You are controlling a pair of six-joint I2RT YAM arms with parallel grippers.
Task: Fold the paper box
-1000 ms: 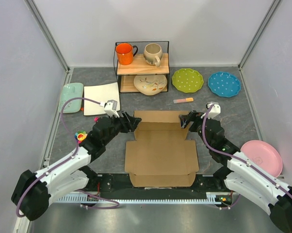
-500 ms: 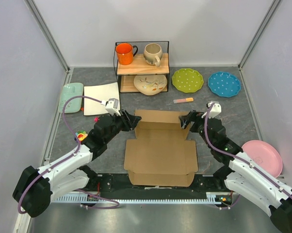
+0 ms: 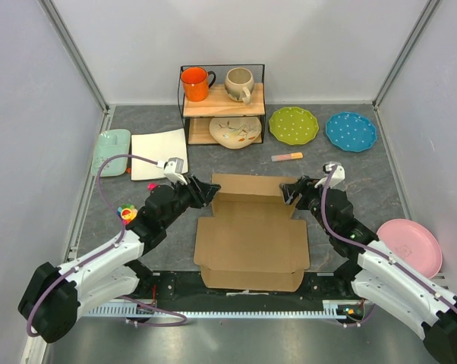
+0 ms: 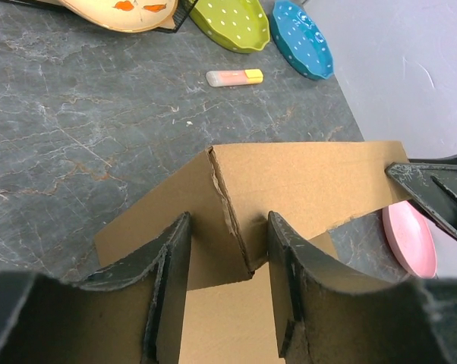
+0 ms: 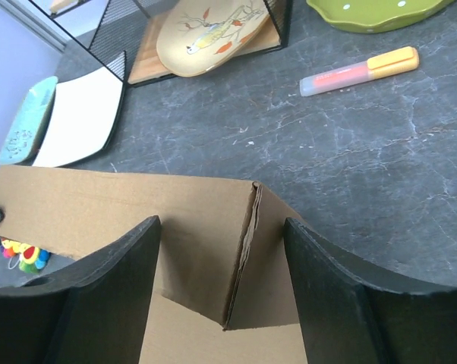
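Fingers both astride paper box rear crnrs; marker + rack beyond

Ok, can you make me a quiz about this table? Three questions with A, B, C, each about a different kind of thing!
1. Where is the orange mug?
A) on the top shelf of the rack
B) on a chair
C) in a drawer

2. How many dotted plates are there?
A) one
B) two
C) four

3. How is the paper box?
A) shut, lid down
B) open, its far wall tipped up
C) torn into two pieces

Answers:
1 A: it stands up there beside the beige mug.
2 B: only the green plate and the blue plate have dots.
3 B: the big panel lies flat, and both wrist views show the far wall raised at its corners.
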